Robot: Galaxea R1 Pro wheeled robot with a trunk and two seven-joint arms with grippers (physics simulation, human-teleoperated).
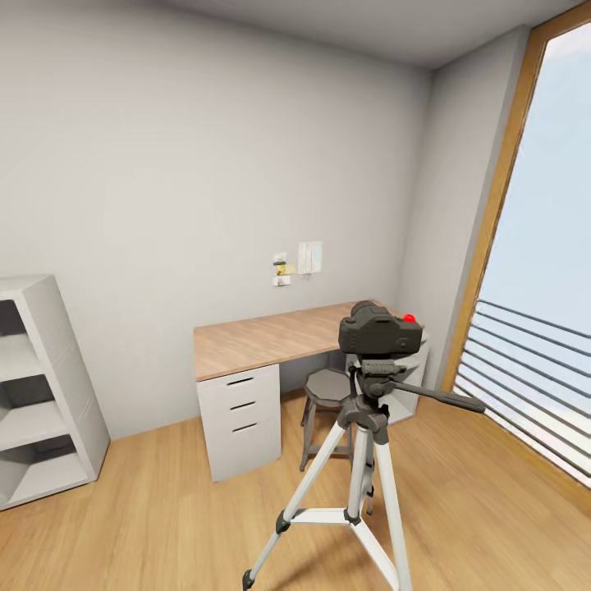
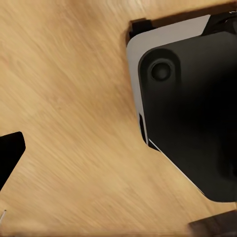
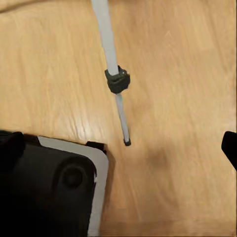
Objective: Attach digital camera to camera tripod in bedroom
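Nearest, and rising from the wood floor: camera tripod, silver legs spread wide for a steady stance, black joints at the braces. Atop its dark grey head, digital camera, upright, lens toward the desk, red button on its far top corner. Appears seated on the mount rather than hovering, so attachment judged done or all but done. Long black pan handle sticking out from the tripod head toward the window, free for aiming.

Just behind the tripod, a grey round stool tucked against the desk; white drawers under the desk's near end. Well to the other side of the tripod, a grey cube shelf against the wall. Small cards pinned above the desk.

From the right wrist camera: one tripod leg with its black clamp and foot planted on the floor, beside the robot's dark base. From the left wrist camera: floor and the same base.

Grippers: only dark slivers at the wrist pictures' edges, nothing between them; opening impossible to tell. Both arms apparently hanging low, pointed at the floor, well clear of the tripod.
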